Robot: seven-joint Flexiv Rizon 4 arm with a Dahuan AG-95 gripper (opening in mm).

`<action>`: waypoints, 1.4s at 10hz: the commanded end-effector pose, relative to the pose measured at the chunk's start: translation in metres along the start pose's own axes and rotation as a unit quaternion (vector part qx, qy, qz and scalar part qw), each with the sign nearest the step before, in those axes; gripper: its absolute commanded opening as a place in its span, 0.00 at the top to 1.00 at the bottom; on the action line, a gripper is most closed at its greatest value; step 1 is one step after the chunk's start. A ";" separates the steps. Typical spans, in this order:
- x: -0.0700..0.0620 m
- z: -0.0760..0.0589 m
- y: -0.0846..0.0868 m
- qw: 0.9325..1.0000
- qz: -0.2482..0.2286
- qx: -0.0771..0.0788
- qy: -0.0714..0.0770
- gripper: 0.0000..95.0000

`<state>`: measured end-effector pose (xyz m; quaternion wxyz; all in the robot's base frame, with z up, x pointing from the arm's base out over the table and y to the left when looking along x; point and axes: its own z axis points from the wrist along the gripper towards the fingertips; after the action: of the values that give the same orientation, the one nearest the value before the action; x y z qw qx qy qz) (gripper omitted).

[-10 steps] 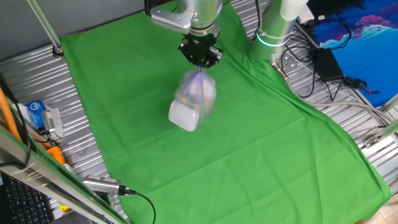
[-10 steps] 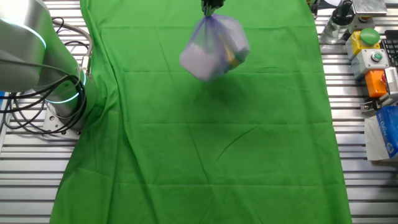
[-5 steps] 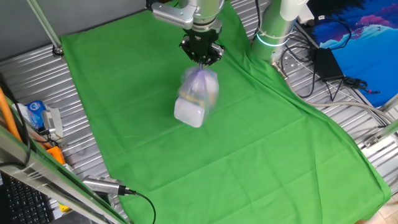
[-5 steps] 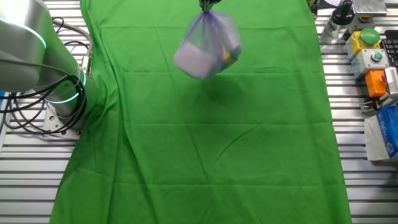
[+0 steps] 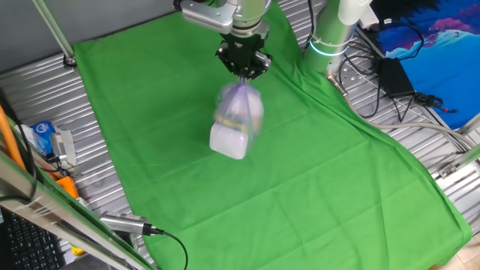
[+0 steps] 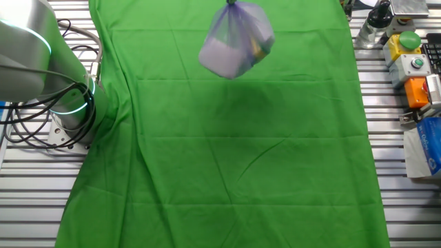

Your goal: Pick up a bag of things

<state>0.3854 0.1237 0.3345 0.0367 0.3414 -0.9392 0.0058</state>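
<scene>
The bag of things point(image 5: 235, 120) is a small clear crinkly plastic bag with a purple-tinged gathered top and pale, yellow items inside. It hangs in the air above the green cloth point(image 5: 187, 187). My gripper point(image 5: 242, 73) is shut on the bag's gathered top and holds it up. In the other fixed view the bag point(image 6: 236, 41) hangs at the top edge, with the gripper almost wholly out of view above it.
The arm's base point(image 5: 330, 37) stands at the cloth's far right, with cables beside it. A blue-and-white packet point(image 5: 45, 139) lies on the metal table at the left. Button boxes point(image 6: 413, 65) and a blue packet point(image 6: 427, 148) sit beside the cloth.
The gripper has risen a little with the bag, which swings slightly and hangs higher above the cloth than a second ago.
</scene>
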 end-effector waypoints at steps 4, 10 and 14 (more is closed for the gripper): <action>-0.001 -0.001 0.000 1.000 0.001 0.002 0.001 1.00; -0.002 0.000 0.000 1.000 0.003 0.005 0.000 1.00; -0.006 0.002 -0.001 1.000 0.027 0.009 0.002 1.00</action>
<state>0.3909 0.1267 0.3320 0.0347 0.3145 -0.9485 0.0154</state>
